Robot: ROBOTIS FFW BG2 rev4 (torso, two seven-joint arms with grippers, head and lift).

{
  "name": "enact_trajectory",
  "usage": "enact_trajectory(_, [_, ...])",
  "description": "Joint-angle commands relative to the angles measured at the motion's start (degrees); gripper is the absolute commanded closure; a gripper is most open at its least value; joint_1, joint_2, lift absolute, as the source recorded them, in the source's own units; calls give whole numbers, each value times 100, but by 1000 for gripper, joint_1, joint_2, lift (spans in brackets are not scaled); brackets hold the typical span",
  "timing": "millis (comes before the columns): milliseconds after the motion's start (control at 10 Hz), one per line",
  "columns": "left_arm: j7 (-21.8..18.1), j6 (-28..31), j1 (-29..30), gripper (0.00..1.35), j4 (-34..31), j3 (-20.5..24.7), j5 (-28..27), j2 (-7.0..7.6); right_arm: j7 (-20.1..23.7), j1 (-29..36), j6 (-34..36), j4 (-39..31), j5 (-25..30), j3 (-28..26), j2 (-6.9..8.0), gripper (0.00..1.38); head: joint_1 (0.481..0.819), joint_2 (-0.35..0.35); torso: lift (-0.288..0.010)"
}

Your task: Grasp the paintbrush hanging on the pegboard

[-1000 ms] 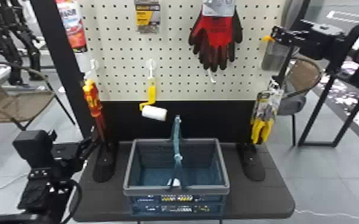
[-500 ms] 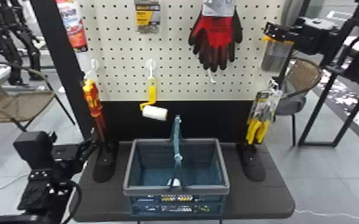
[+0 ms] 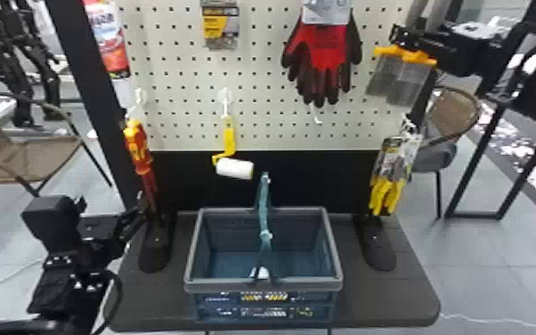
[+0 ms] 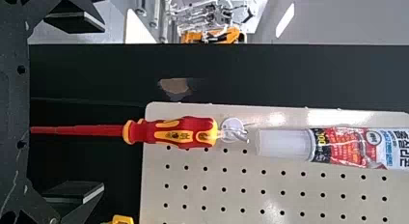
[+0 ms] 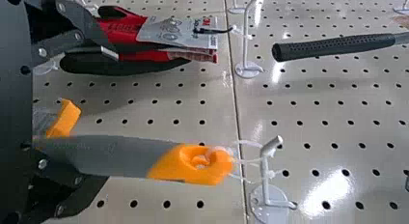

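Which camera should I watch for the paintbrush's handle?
The right wrist view: it shows the paintbrush's grey handle close up, with its orange end and the clear loop at the metal hook. The head view shows the brush's orange crosspiece and translucent grey lower part from farther off.

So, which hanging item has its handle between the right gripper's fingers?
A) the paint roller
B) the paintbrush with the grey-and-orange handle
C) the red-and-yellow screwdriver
B: in the right wrist view the paintbrush's grey-and-orange handle lies between the open fingers of the right gripper, its orange end pointing toward a hook.
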Motion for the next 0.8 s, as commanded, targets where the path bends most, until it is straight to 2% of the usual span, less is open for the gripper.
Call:
enact_trajectory(0, [0,-11,24,147,-4,19,21,5,-51,52,75,-104,91,-44,-20,1098,549,0,-100])
enact_trajectory(100, [0,-29,32,147,-12,28,21,5,-78,61,101,-121,91,-53,-29,1131,549,0,-100])
enact_trajectory(700, [0,-55,32,147,-12,28,39,5,-148,166,136,-200,100,-123,-90,1131,549,0,-100])
